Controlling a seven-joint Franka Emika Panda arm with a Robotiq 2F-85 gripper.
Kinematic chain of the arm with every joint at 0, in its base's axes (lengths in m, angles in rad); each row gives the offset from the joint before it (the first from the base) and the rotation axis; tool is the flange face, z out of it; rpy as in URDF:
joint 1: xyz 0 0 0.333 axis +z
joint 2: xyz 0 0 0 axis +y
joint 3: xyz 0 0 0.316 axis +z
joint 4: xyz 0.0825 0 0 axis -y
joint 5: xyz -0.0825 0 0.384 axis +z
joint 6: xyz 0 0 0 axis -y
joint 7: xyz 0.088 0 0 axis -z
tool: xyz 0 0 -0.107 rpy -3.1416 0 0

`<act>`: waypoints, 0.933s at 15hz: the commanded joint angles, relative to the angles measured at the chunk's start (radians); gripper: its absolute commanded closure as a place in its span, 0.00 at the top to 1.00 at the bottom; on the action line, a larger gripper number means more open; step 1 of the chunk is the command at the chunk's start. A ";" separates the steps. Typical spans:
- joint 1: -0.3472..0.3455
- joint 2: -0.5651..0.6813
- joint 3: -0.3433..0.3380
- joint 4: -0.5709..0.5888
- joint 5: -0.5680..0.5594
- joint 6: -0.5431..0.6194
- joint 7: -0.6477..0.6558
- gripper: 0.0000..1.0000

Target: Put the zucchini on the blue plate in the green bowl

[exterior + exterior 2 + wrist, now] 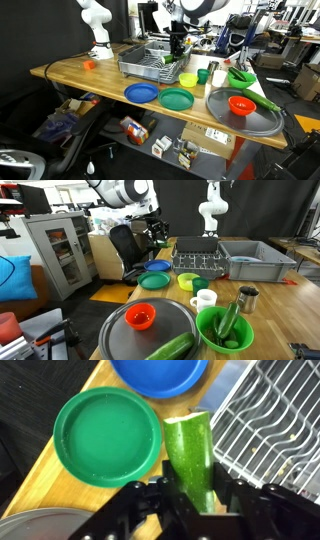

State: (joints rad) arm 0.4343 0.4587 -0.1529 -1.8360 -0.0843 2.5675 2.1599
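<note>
plainly the carry is where this could fail. the table (70, 72) is crowded, and the way to the green bowl (203, 338) crosses much of it. the tray (265, 121) lies at that far end. the rack (275, 420) sits just beside the claw (196, 488) in the wrist view, close enough that a low or sideways swing could snag its wires. the green plate (105, 435) lies below and to one side, with the blue plate (160, 374) beyond it, bare where it shows.

the green bowl is smaller across than either plate and seems to hold other green pieces, with a long vegetable (230, 316) leaning over its rim. a drop made off-centre or from too high could glance off that vegetable or the rim and roll away. the yellow bowl (187, 280) and white cup (204, 299) stand along the way, so a sagging carry might knock them.

the zucchini (190, 448) is off the plate and in the air over the gap between green plate and rack. the claw is pinching it from both sides — fingers closed on its lower part, which they hide. its pale cut end pokes well past the tips. with so much of it beyond the grip, it might pivot or slip on a jerky move.
</note>
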 commanded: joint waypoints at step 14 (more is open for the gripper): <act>-0.056 -0.205 -0.022 -0.358 -0.253 0.193 0.439 0.17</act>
State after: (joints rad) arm 0.4209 0.2571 -0.1849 -2.1895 -0.2898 2.7510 2.5204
